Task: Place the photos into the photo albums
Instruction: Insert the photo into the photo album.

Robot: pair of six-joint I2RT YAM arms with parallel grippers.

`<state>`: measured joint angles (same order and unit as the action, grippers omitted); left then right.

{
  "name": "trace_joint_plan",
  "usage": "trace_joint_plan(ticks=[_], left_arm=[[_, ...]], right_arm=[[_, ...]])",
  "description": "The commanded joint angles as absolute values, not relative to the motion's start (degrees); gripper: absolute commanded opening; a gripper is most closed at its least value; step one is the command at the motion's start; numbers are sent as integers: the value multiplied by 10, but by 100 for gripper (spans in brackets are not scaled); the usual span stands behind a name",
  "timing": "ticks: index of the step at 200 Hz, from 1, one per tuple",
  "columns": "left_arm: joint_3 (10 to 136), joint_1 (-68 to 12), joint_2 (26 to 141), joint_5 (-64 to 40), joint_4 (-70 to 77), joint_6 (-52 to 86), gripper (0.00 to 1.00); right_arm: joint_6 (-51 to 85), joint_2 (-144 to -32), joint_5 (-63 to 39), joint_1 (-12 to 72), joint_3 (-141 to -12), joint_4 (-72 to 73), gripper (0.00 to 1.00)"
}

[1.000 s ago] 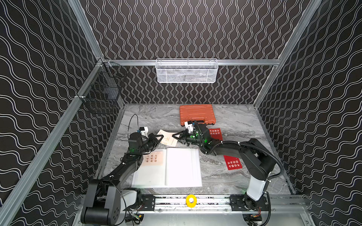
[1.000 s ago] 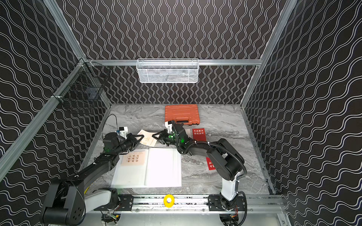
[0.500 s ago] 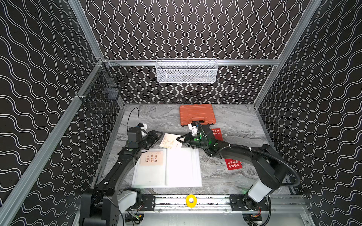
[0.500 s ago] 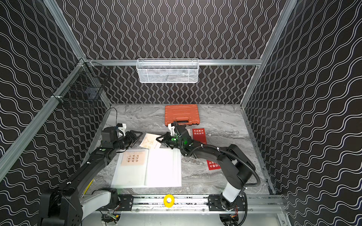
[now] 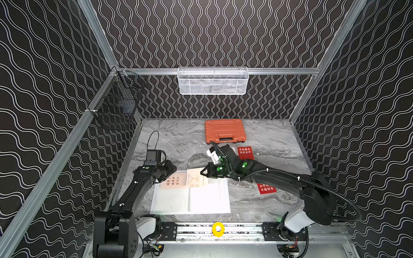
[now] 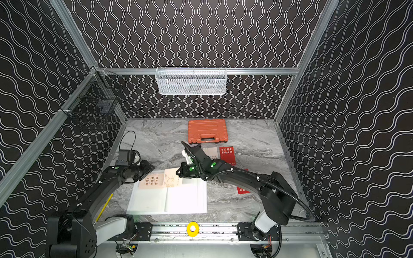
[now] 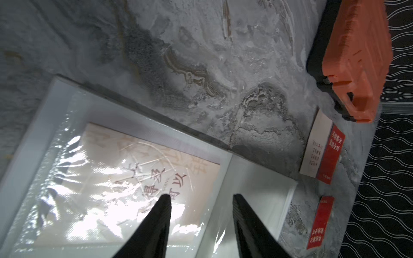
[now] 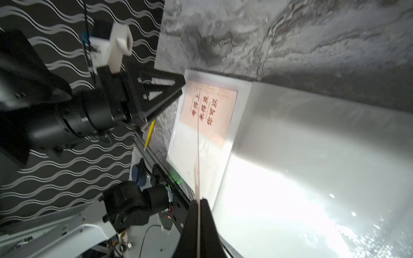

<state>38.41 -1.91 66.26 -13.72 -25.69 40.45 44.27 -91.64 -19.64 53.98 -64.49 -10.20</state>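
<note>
The photo album (image 5: 201, 201) (image 6: 178, 201) lies open on the marble table. One cream photo (image 5: 173, 181) (image 7: 145, 178) (image 8: 207, 109) sits under the glossy sleeve of its left page. My right gripper (image 5: 203, 173) (image 8: 198, 201) is shut on a second cream photo (image 5: 196, 180) (image 6: 172, 179), held over the album's far middle and seen edge-on in the right wrist view. My left gripper (image 5: 172, 169) (image 7: 201, 198) hovers open over the left page's far edge, nothing between its fingers (image 7: 164, 212). More photos lie on the table: a red one (image 5: 245, 153) beside a cream one (image 6: 211, 153), and another red one (image 5: 266, 188).
An orange tool case (image 5: 224, 131) (image 7: 357, 55) lies at the back of the table. A white mesh basket (image 5: 213, 81) hangs on the back wall and a black wire basket (image 5: 118, 107) on the left wall. A rail (image 5: 218, 229) runs along the front edge.
My left gripper opened, let go of the cream photo and drew back left. My right gripper carried that photo from the air behind the album to above the album's far middle.
</note>
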Motion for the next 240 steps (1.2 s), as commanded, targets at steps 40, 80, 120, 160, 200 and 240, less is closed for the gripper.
trace_joint_plan(ticks=[40, 80, 120, 160, 200, 240], left_arm=[[372, -9, 656, -75, -284, 396, 48], [351, -2, 645, -54, -270, 412, 47], [326, -2, 642, -62, -244, 424, 47], [309, -2, 634, -61, -231, 427, 47], [295, -2, 624, -51, -220, 432, 48], [292, -2, 622, -52, -211, 431, 48]], right_arm=[[405, -940, -188, 578, -675, -216, 0], [408, -949, -200, 584, -672, -230, 0], [420, -966, -231, 584, -671, -211, 0], [435, -989, -236, 584, -682, -207, 0], [451, -1004, -214, 585, -696, -227, 0], [459, -1016, -183, 595, -714, -251, 0]])
